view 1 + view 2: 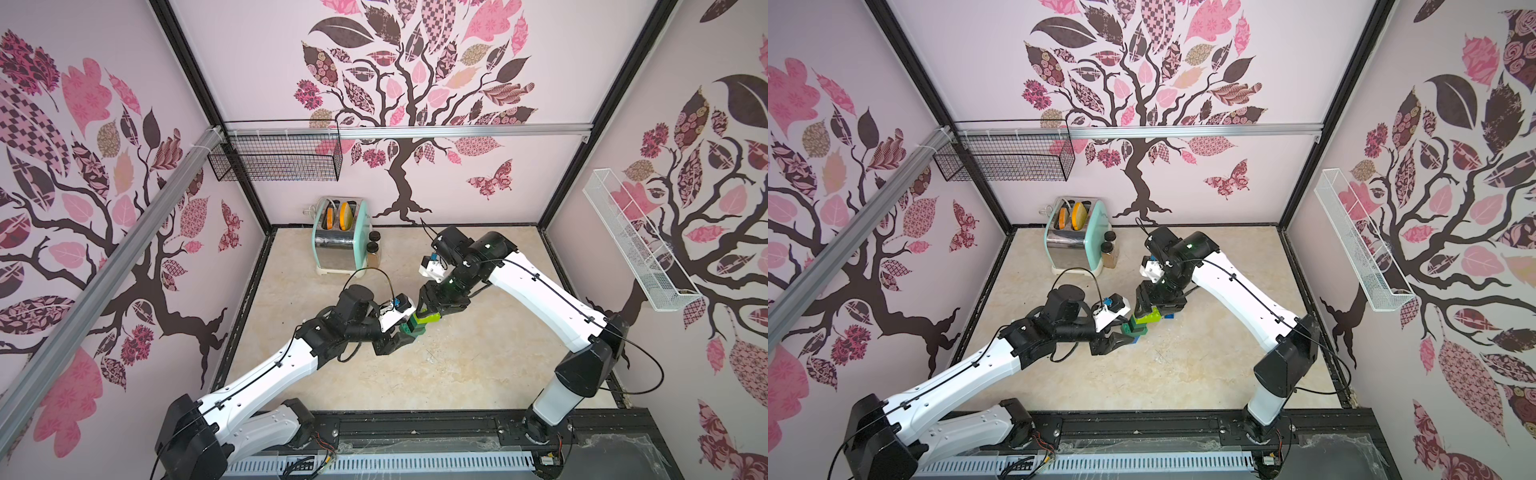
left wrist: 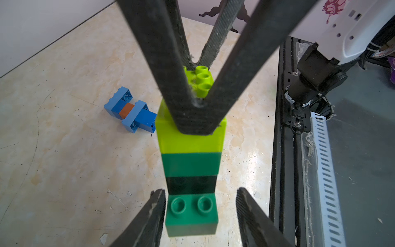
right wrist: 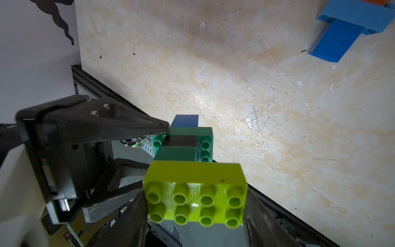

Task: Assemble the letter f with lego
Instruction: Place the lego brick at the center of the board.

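While right pincer (image 3: 195,213) grips lime brick (image 3: 194,174) — topping stack (image 2: 191,164).

The toaster (image 1: 338,245) is standing by the far edge of the bench (image 1: 457,374), toward its far left corner. Two spice jars (image 1: 373,249) are standing just to the toaster's right, one behind the other. The brick stack (image 2: 190,164) is held in the air above the middle of the bench, between the two grippers. The right gripper (image 3: 195,192) is sitting on the stack's right, clasping the top brick (image 3: 194,175). The left gripper (image 2: 201,193) is sitting on the stack's left, its jaws flanking a lower brick (image 2: 191,213) with a gap on one side. A loose brick cluster (image 2: 130,111) is lying on the bench just right of the stack, slightly farther back.
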